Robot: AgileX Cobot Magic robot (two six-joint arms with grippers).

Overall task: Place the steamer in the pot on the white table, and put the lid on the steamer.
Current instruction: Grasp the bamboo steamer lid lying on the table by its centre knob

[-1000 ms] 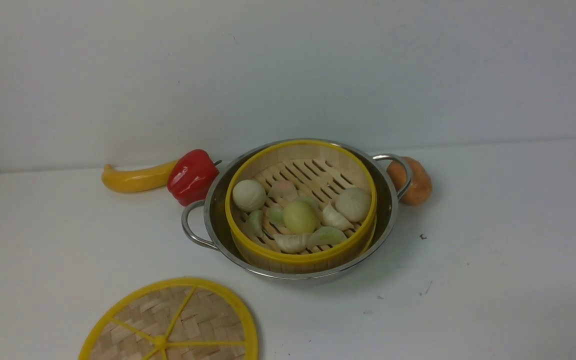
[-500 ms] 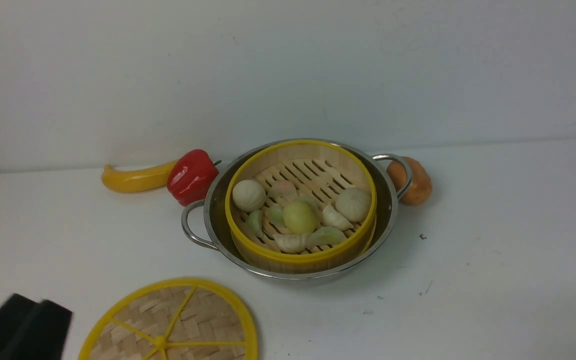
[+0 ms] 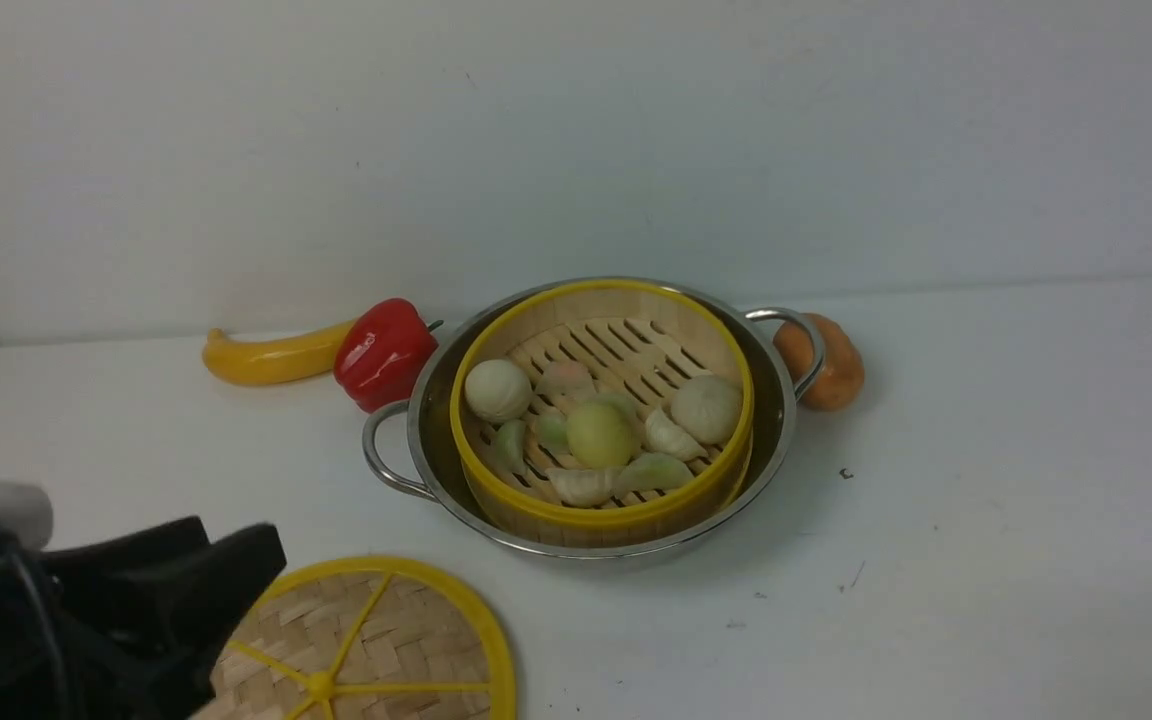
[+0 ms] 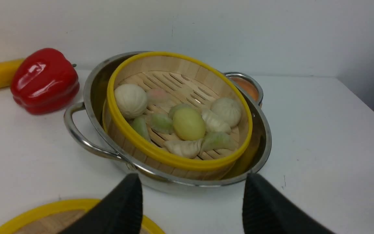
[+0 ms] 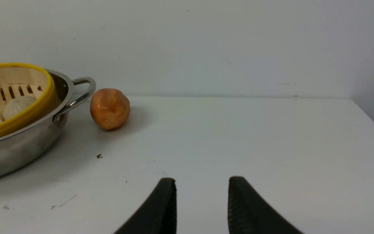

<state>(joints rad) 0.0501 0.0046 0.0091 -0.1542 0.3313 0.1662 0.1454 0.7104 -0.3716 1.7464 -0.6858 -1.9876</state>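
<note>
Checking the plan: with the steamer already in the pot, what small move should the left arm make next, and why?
Probably lower the open left end effector onto the left rim of the lid and close. The steamer sits uncovered in the pot, the lid lies flat on the white table, and the end effector hovers over that edge.

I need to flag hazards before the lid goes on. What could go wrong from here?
1. The lid lies flat on the white table; the open left gripper may slip off its thin rim or just push it.
2. Carried low, the lid could knock the handle of the pot, or catch the rim of the steamer and land tilted.
</note>
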